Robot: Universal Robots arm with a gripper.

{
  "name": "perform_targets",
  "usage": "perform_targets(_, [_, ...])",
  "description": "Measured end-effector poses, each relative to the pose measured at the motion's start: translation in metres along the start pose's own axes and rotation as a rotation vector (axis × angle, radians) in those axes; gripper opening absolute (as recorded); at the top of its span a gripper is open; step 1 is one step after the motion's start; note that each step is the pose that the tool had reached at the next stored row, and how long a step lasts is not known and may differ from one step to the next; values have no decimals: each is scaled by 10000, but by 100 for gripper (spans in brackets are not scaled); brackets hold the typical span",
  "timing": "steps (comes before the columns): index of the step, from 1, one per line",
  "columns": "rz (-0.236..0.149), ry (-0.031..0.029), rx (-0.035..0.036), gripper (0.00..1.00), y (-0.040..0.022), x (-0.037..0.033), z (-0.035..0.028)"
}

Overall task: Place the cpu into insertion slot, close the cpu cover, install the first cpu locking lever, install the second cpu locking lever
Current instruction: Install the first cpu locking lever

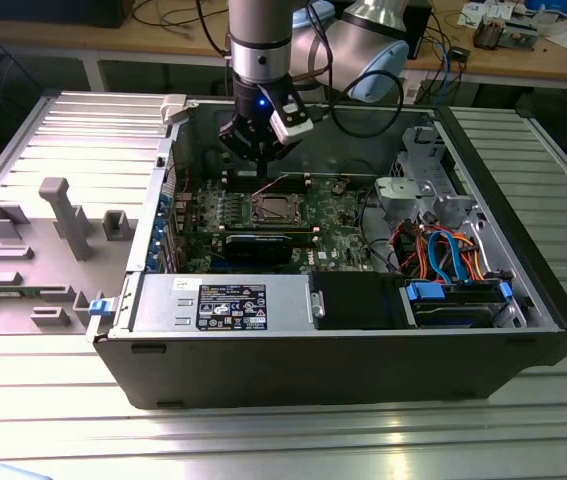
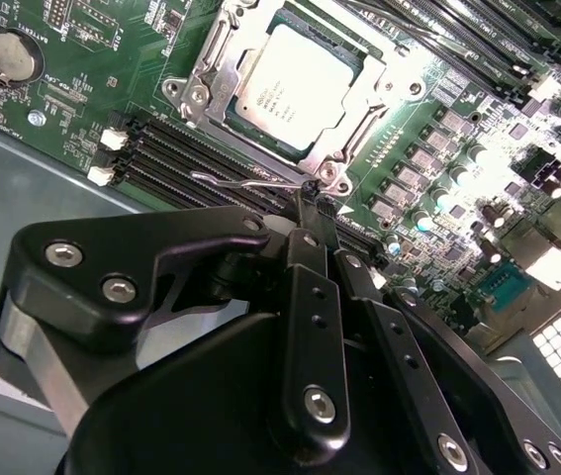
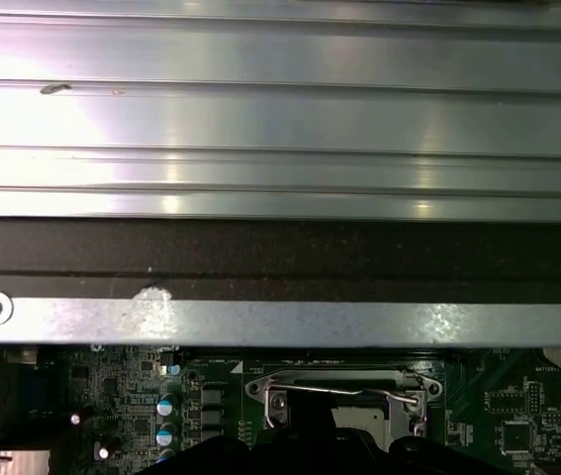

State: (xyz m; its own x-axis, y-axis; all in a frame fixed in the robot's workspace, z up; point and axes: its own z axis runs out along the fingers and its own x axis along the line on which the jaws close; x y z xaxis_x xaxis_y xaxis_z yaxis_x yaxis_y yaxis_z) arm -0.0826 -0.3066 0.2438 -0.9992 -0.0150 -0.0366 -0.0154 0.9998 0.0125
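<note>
A: How far is the work judged to be?

B: The cpu point(image 2: 295, 87) is seen lying flat in the insertion slot point(image 2: 223, 38), on the green board point(image 2: 82, 99) inside the open computer case point(image 1: 343, 360), toward the case's rear wall. The cpu cover point(image 2: 354, 104) seems to be already folded down around the chip, so the first two steps are judged done. One thin locking lever point(image 2: 240, 182) is seen along the socket edge, and it does not look hooked yet; this cannot be said with certainty. The levers are judged to be what is left.

A: And the hand?

B: The hand point(image 2: 310, 198) is held just above the socket, beside that lever. Its fingers point(image 2: 312, 233) are seen pressed together, with nothing clamped between them as far as can be told.

A: What is noted about the surface and the room?

B: The case is laid on a ribbed metal tabletop point(image 1: 53, 420). Near the tabletop's edge at the exterior view's left, a grey fixture point(image 1: 63, 215) is placed. Behind, a wooden bench point(image 1: 523, 60) with cables is seen.
</note>
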Motion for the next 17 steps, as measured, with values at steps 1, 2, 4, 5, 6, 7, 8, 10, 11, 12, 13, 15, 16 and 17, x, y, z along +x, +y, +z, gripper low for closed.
perform_targets(1, [0,0,0,11,0,0,2])
perform_targets(2, [0,0,0,11,0,0,3])
perform_targets(4, [0,0,0,11,0,0,7])
perform_targets(5, [0,0,0,11,0,0,9])
perform_targets(6, [0,0,-1,11,0,0,10])
perform_targets(7, [0,0,0,11,0,0,13])
perform_targets(8, [0,-1,0,11,0,0,16])
perform_targets(10, [0,-1,0,11,0,1,20])
perform_targets(11, [0,0,0,11,0,1,22])
perform_targets(12, [0,0,0,11,0,1,26])
perform_targets(13, [0,0,0,11,0,1,28])
perform_targets(15, [0,0,0,11,0,1,33])
perform_targets(16, [0,0,0,11,0,1,40])
perform_targets(17, [0,0,0,11,-1,2,46])
